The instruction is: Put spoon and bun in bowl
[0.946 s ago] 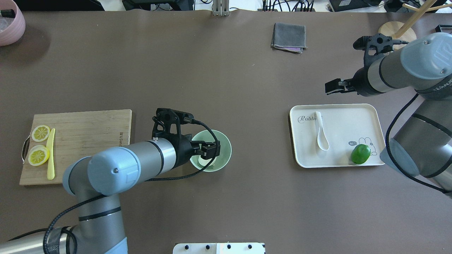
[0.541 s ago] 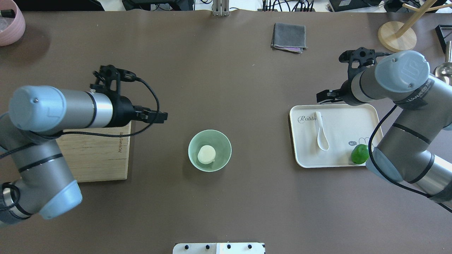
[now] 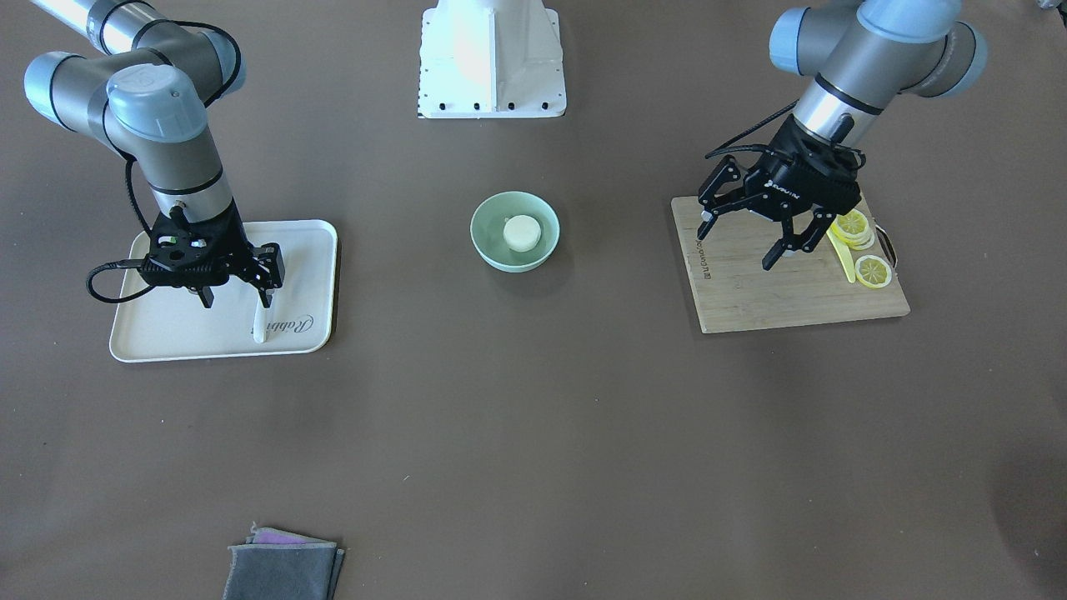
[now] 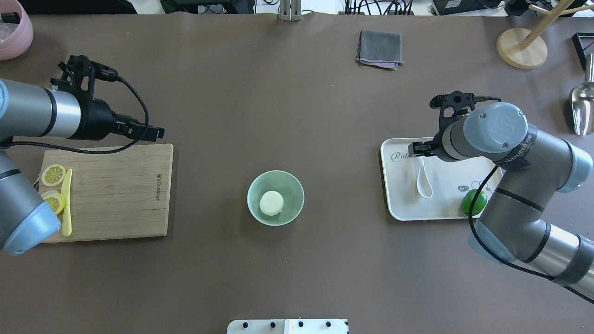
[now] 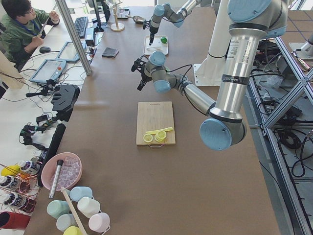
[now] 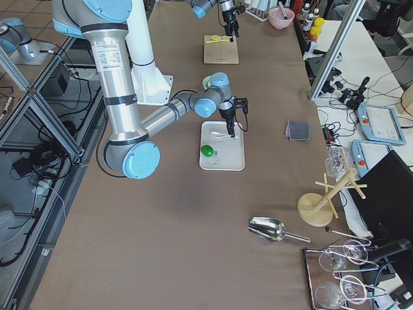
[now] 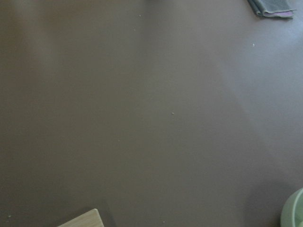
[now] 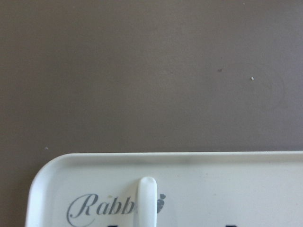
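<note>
White spoon [image 4: 423,180] lies by the tray [image 4: 445,212] edge beneath the empty, spread right hand [image 3: 236,300]; left hand [image 3: 738,248] likewise.

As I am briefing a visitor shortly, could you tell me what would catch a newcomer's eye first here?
The white bun sits in the mint-green bowl at the table's centre. Next, the right gripper, jaws open, is poised over the white spoon on the cream tray. The left gripper hangs open near the cutting board.
</note>
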`<state>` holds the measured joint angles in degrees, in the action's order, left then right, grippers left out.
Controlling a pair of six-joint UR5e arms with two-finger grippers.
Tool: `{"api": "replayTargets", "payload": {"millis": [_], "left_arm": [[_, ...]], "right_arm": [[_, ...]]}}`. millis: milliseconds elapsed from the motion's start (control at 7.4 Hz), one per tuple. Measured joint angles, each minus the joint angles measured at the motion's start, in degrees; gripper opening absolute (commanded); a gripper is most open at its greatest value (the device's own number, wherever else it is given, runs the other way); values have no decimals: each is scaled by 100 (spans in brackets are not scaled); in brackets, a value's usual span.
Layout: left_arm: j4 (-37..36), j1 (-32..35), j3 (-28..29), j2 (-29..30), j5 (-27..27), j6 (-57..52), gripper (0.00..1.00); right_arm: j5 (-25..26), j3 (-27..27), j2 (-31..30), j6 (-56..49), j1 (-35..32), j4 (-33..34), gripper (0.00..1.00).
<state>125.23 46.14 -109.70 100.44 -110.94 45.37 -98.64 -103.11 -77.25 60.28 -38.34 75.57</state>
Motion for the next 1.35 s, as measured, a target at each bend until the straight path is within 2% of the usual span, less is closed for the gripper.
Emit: {"api": "replayTargets", "payload": {"millis": [135,405,541,676,1081,1351], "left_arm": [[1,18,1,-13,-6,-19,97],[2,25,0,-20,15,-26,97],[2,26,5,-19,33,-23,97],[2,26,13,-17,41,-22,97],[2,26,26,-20,52,-20,97],[2,26,36,-24,53,-20,97]], "right_arm": [[62,146,-1,64,73,-152,66],[108,404,-6,287,181,-620,48],[114,435,-12,341,204,-712,33],[116,445,-15,365,215,-746,0],[112,421,-15,377,221,-759,0],[74,218,48,368,213,-649,0]]}}
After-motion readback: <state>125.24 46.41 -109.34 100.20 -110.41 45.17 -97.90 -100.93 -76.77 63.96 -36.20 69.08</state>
